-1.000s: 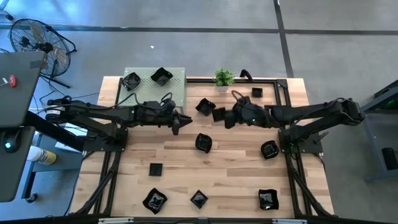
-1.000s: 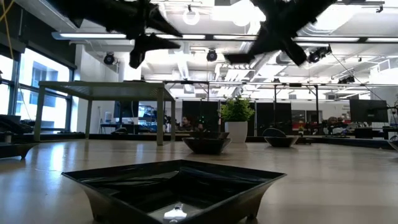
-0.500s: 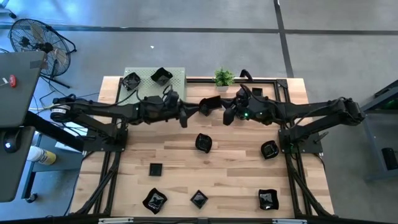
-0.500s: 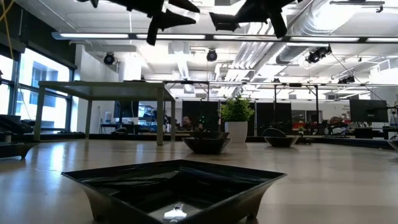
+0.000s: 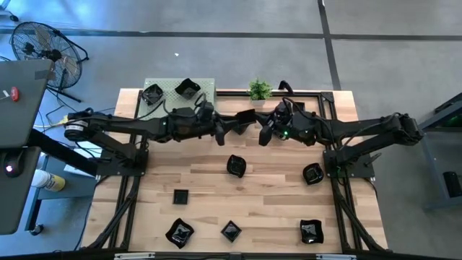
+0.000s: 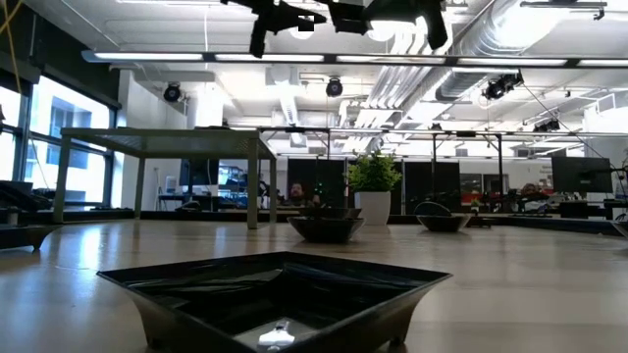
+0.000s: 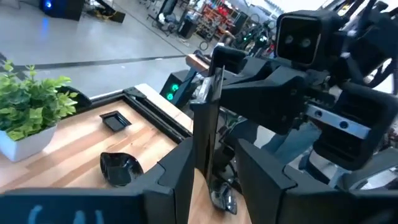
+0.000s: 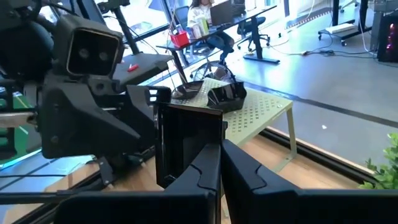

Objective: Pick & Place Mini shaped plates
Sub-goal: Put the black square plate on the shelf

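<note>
The mini shaped plates are small glossy black dishes. One square plate (image 5: 244, 116) is in the air above the table's far middle, held by my right gripper (image 5: 261, 130) (image 8: 221, 149). My left gripper (image 5: 227, 128) (image 7: 214, 149) is open and faces it. Its fingers stand on either side of the plate's free edge (image 7: 204, 106); I cannot tell whether they touch it. Other plates lie flat on the wood (image 5: 236, 165) (image 5: 312, 174) (image 5: 180, 196). Two plates sit on the green perforated stand (image 5: 152, 94) (image 5: 188, 89). My right gripper pinches the square plate by one edge (image 8: 208, 142) between its two fingers, coming level from the table's right side. The plate (image 8: 186, 134) stands upright on edge, lifted clear of the table, with its opposite edge toward the left gripper.
A small green potted plant (image 5: 260, 89) stands at the far edge just behind the grippers. Three plates lie along the near edge (image 5: 179, 232) (image 5: 230, 231) (image 5: 311, 232), one filling the low view's foreground (image 6: 275, 294). Another plate (image 5: 298, 107) lies far right.
Both grippers have risen. My left gripper moved toward the table's right and far side, closing in on the right gripper. My right gripper carried the square plate higher and slightly toward the far edge, until the plate's free edge came between the left fingers.
</note>
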